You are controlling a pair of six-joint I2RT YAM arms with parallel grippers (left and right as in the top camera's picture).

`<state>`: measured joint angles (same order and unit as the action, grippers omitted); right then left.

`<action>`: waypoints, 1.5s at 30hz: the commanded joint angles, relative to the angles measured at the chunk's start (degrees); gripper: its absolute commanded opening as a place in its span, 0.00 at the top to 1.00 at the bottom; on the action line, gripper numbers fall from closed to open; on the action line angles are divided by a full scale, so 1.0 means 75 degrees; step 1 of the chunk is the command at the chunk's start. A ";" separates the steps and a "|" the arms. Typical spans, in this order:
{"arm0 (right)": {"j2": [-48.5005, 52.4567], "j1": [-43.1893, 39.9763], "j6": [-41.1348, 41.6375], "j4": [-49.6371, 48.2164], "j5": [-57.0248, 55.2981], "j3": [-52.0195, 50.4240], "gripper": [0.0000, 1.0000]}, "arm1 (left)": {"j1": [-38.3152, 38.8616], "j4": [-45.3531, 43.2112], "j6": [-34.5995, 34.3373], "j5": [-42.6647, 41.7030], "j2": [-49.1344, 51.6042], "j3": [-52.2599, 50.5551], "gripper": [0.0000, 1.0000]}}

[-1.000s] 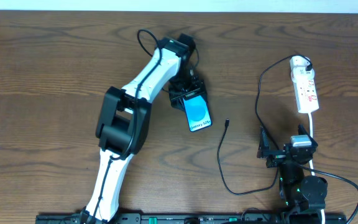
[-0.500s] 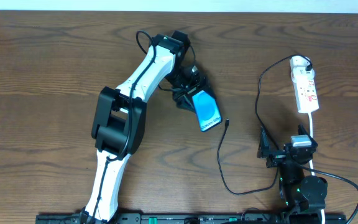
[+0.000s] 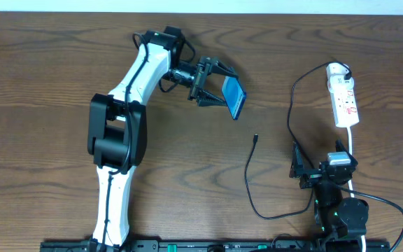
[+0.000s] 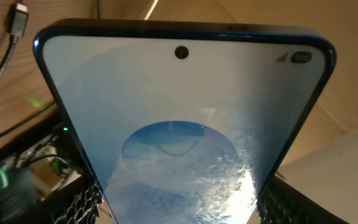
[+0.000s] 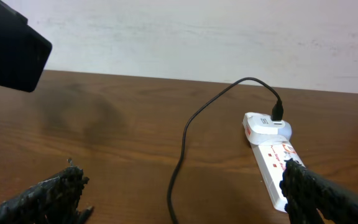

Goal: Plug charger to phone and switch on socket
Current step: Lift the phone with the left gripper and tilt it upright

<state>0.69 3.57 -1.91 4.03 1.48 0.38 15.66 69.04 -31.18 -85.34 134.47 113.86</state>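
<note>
My left gripper (image 3: 214, 82) is shut on the phone (image 3: 234, 96) and holds it above the table, tilted on edge, near the back centre. In the left wrist view the phone's blue-and-white screen (image 4: 179, 118) fills the frame between my fingers (image 4: 179, 208). The charger's plug tip (image 3: 256, 138) lies loose on the table, below and to the right of the phone. It also shows in the left wrist view (image 4: 17, 15). Its black cable (image 3: 248, 189) loops round to the socket (image 3: 345, 99) at the far right. My right gripper (image 3: 318, 169) is open and empty, in front of the socket (image 5: 272, 155).
The socket's white cord (image 3: 352, 143) runs toward the front past my right arm. The black cable (image 5: 182, 149) crosses the table between my right fingers (image 5: 179, 205). A dark blurred shape (image 5: 8, 53) fills the upper left of the right wrist view.
My left gripper has lifted the phone off the table, carried it toward the back and right, and tipped it from flat onto its edge. The right arm and cable have not moved.
</note>
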 commanded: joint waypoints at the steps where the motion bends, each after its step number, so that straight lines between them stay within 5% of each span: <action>1: -0.0041 0.0023 0.0076 0.0038 -0.0035 -0.0009 0.01 | -0.0277 0.0108 -0.0425 -0.0641 -0.0289 0.0157 0.28; 23: -0.0041 0.0023 0.0079 0.0038 -0.0035 -0.0009 0.01 | -0.0930 0.0254 -0.1291 -0.0644 -0.1862 0.0157 0.28; 45: -0.0041 0.0023 0.0076 0.0038 -0.0035 -0.0009 0.01 | -0.1174 0.0248 -0.1743 -0.0641 -0.1958 0.0157 0.28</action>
<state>0.69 3.57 -1.91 4.05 1.48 0.38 7.94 70.61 -43.72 -86.94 121.71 113.86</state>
